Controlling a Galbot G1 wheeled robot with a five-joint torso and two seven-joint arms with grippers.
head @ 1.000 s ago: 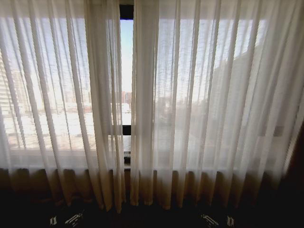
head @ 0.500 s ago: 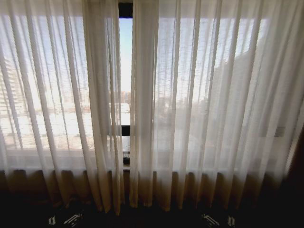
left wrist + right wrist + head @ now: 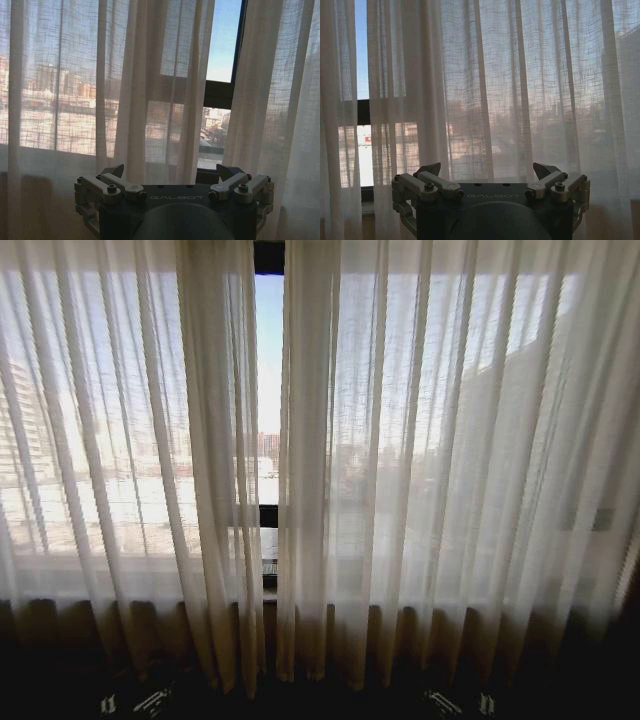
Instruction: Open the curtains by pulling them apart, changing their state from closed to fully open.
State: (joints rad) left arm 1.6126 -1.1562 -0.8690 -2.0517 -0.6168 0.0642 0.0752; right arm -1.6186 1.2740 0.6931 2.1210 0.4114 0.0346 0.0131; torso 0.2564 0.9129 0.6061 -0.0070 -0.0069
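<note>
Room, upper storey of a city building: sheer cream curtains (image 3: 420,470) hang floor-length across a wide window; dark window frame (image 3: 267,515) at 12 o'clock between the panels; sky and distant high-rise blocks (image 3: 60,82) beyond the glass; dim dark floor (image 3: 320,705) at 6 o'clock

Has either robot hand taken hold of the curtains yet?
No: in the wrist views the left hand and the right hand are both open, with the curtains hanging beyond them, untouched.
</note>
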